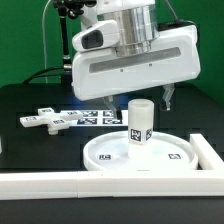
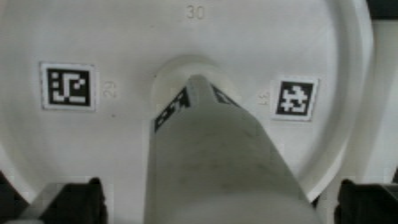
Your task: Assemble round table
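Exterior view shows the gripper point(image 1: 138, 100), fingers wide open and empty, just above the post point(image 1: 140, 125) standing in the middle of the round disc point(image 1: 140, 167), cross piece point(image 1: 45, 120) at ten o'clock; fixing the post looks like the step, so next drop straight and pinch it.

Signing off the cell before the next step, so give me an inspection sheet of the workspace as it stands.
surface: black table, white border bars along its edges.
job's things: post upright on the round disc; cross-shaped piece flat on the table, apart, at the exterior view's left.
clutter: nothing seen; only the marker board behind the disc.
grippers: end effector open, over the post, fingers either side, holding nothing.
cables: some behind the arm, at the exterior view's top left.
surroundings: green backdrop.
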Controlling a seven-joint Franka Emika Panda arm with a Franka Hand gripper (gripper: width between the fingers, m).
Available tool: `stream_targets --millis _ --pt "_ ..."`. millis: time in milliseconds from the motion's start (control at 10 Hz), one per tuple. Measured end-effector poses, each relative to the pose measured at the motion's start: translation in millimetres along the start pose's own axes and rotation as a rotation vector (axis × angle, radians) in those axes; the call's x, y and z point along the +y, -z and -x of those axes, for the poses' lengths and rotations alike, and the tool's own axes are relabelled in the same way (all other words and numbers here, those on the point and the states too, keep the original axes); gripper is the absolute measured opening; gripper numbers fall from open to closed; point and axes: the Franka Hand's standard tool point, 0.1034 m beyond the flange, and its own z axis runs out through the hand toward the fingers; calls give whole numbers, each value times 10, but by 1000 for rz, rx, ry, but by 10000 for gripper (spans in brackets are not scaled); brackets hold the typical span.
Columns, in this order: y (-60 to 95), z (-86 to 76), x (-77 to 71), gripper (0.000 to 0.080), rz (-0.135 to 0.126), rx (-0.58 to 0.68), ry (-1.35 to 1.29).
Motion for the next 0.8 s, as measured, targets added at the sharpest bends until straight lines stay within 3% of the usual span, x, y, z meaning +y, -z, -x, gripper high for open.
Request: stream_targets --millis 300,800 --pt "-50 26 -86 648 16 -48 335" --pt "-49 39 -46 648 14 -61 642"
